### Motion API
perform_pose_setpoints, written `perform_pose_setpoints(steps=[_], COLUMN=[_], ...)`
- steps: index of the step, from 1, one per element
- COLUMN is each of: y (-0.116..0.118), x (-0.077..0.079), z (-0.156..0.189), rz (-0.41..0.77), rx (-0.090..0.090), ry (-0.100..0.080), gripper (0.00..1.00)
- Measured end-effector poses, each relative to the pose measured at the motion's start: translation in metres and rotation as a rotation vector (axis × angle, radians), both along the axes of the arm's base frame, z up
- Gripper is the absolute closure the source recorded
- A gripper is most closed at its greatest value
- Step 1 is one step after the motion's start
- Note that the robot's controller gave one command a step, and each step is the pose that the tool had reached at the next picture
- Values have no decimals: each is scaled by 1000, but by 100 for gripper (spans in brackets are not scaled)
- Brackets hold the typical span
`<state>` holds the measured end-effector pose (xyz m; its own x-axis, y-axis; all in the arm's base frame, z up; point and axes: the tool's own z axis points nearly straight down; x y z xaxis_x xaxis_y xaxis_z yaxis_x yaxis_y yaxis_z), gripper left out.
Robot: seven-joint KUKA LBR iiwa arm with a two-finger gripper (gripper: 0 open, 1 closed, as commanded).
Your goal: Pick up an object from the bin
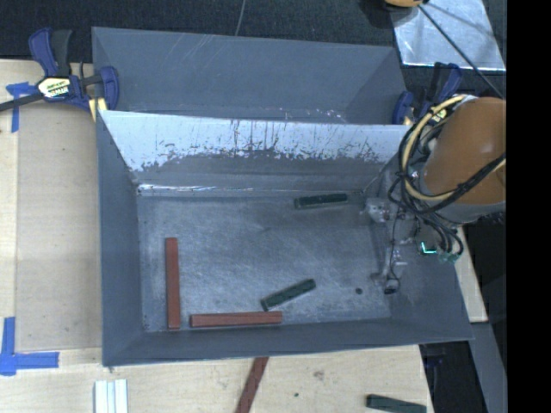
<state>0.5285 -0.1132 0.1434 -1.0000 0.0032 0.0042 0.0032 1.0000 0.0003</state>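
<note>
Your gripper [389, 284] hangs at the right end of the grey metal bin [120, 256], low over bare floor and close to the right wall. The arm's orange cover [469, 153] sits just beyond it with cables looped round. You cannot tell from this angle whether the gripper is released or clenched.

Four things lie on the bin floor, none of them under the gripper:
- The far dark green flat bar [321, 200] lies at the foot of the far wall, running left to right. It is left of the gripper and farther back.
- The near dark green flat bar [288, 294] lies tilted, left of the gripper and apart from it.
- The long reddish-brown bar [236, 319] lies along the near wall, its right end just beside the near green bar's left end.
- The upright-running reddish-brown bar [173, 282] lies by the left wall, running near to far. With the long bar it makes an L; they do not quite touch.

Both brown bars are well apart from the gripper.
</note>
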Motion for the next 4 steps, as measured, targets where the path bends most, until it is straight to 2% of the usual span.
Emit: perform_pose_setpoints(steps=[1,2,3,4], y=[0,47,72,76], x=[2,-19,-30,-19], z=[4,-5,-34,-73], rz=[3,-50,-16,-288], rx=[-1,-2,4,-1], ry=[-8,-8,-7,-4], gripper=[0,0,0,100])
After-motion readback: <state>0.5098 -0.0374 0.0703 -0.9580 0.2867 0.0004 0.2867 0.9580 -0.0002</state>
